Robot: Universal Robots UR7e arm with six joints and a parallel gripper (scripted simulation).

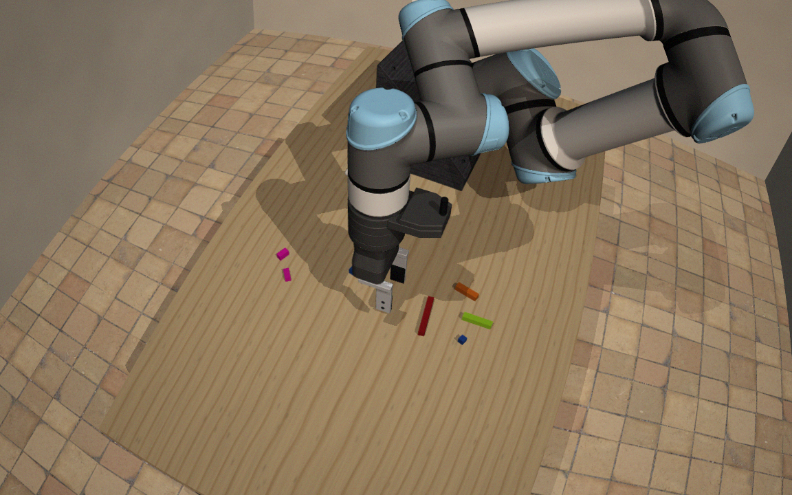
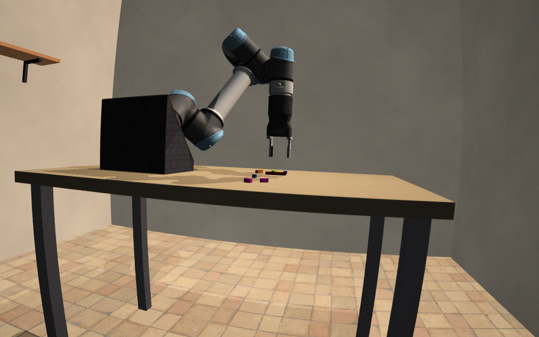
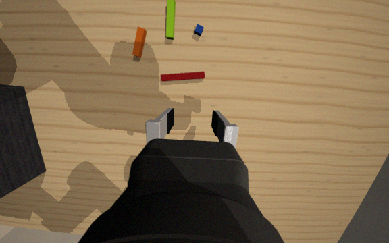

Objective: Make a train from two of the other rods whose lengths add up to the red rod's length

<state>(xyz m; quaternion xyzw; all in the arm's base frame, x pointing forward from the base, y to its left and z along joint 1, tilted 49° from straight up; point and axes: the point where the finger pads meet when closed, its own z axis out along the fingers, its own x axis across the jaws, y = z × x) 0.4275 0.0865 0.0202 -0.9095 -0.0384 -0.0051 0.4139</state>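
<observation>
My gripper is open and empty, above the table. A red rod lies flat to its right in the top view. Beyond it lie an orange rod, a lime rod and a blue rod, all apart. Two magenta rods lie apart at the left. A second blue rod is mostly hidden behind the gripper in the top view.
The wooden table bears all rods. The dark base block of the arm stands at the table's back in the top view. A wall shelf is far from the rods.
</observation>
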